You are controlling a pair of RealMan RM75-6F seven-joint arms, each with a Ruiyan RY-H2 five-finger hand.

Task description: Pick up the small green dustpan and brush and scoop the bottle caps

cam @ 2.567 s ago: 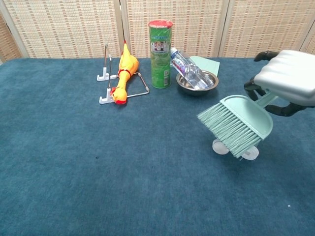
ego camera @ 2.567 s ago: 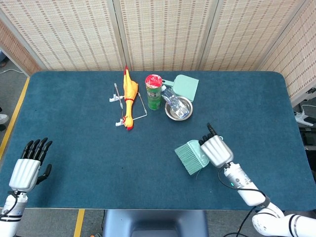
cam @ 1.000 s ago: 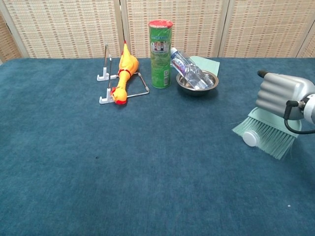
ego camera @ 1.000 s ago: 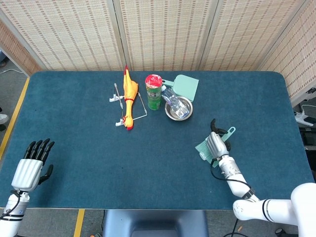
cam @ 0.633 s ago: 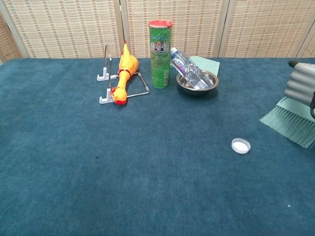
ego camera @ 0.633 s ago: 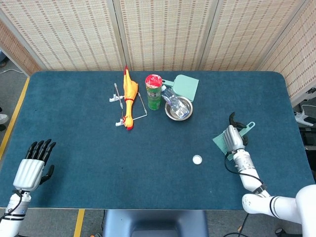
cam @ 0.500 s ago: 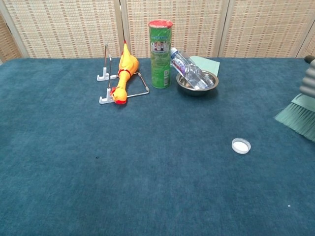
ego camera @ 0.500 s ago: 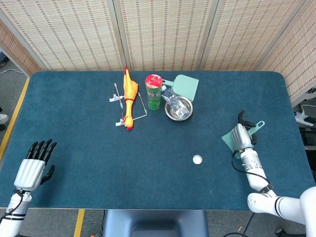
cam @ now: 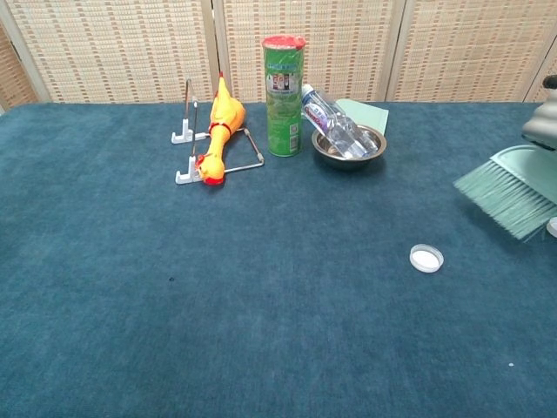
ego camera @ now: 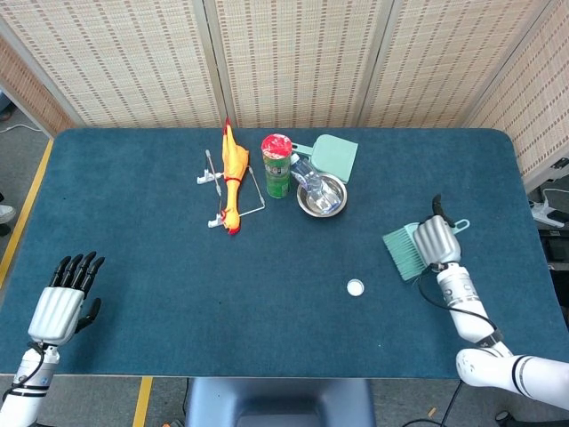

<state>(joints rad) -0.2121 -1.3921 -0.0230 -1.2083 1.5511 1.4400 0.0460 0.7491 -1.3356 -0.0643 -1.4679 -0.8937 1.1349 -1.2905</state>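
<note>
My right hand (ego camera: 435, 240) (cam: 543, 122) grips the handle of the small green brush (ego camera: 405, 252) (cam: 507, 196), which hangs tilted above the table at the right, bristles toward the left. A white bottle cap (ego camera: 356, 287) (cam: 426, 258) lies on the blue cloth, left of and below the brush. Another white cap (cam: 552, 226) peeks in at the right edge of the chest view. The green dustpan (ego camera: 332, 155) (cam: 367, 113) lies at the back behind the steel bowl. My left hand (ego camera: 62, 298) rests open near the front left corner, holding nothing.
At the back middle stand a green can with a red lid (ego camera: 277, 165) (cam: 284, 83), a steel bowl (ego camera: 321, 196) (cam: 348, 144) holding a plastic bottle, and a yellow rubber chicken (ego camera: 233, 173) (cam: 218, 131) on a wire stand. Woven screens close off the far side.
My right hand swept the brush rightward off the spot where it lay, uncovering a white cap, then lifted the brush and turned its bristles back toward the left. The left hand barely shifted.
</note>
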